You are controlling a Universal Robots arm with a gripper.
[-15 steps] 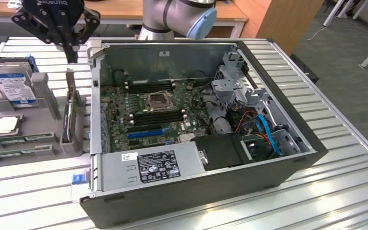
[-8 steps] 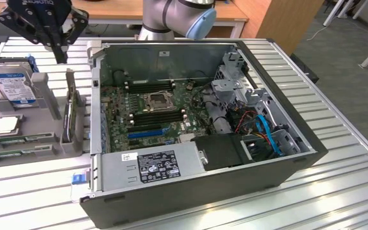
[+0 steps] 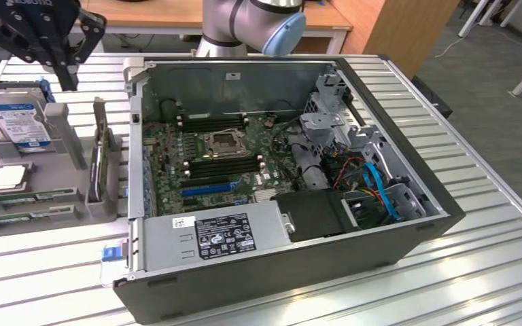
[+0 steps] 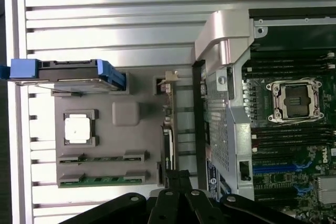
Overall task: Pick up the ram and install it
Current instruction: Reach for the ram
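I saw the gripper closed and empty, its top cropped, far left above the grey holder. The ram lay half-sunk in its near slots.

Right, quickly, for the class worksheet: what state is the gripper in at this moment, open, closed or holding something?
Gripper: closed, holding nothing; the ram sticks lie in the grey holder.
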